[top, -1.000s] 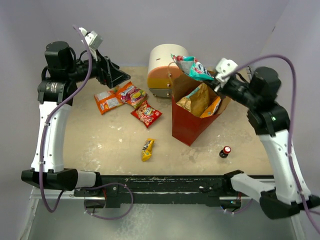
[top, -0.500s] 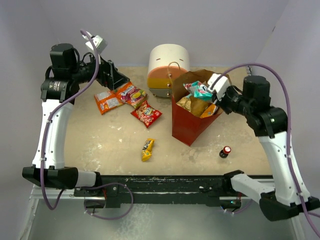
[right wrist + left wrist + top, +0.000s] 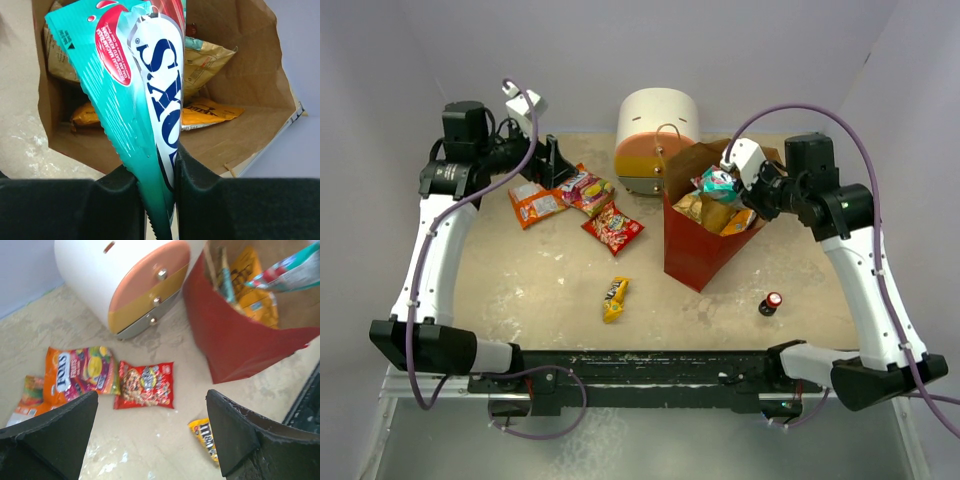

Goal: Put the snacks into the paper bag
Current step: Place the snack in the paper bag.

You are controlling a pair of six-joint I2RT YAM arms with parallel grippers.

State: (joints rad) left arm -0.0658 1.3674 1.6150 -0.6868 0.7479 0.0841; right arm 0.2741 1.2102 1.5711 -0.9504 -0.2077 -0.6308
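1 table (image 3: 520,290), w/ 2 arms bolted at its near edge. 1 round drawer unit (image 3: 655,120) stood at the back. 1 paper bag (image 3: 692,255) stood upright just beside it on the right, mouth open.

R gripper (image 3: 159,185) was at the bag's mouth, fingers clamped on 1 teal pkt (image 3: 145,90), which sat partly down in the opening. Under it in the bag were 1 tan pkt (image 3: 205,60) & 1 orange pkt (image 3: 210,112); full count in there unclear.

L gripper (image 3: 152,400) hovered over the back-left of the table, fingers wide apart, holding nothing.

4 pkts lay flat left of the bag:
- 1 orange-white pkt (image 3: 535,205)
- 1 pink-orange pkt (image 3: 585,188), touching it
- 1 red pkt (image 3: 613,228)
- 1 yellow pkt (image 3: 614,298), apart, nearer the front

1 small bottle (image 3: 772,302) stood front-right of the bag.
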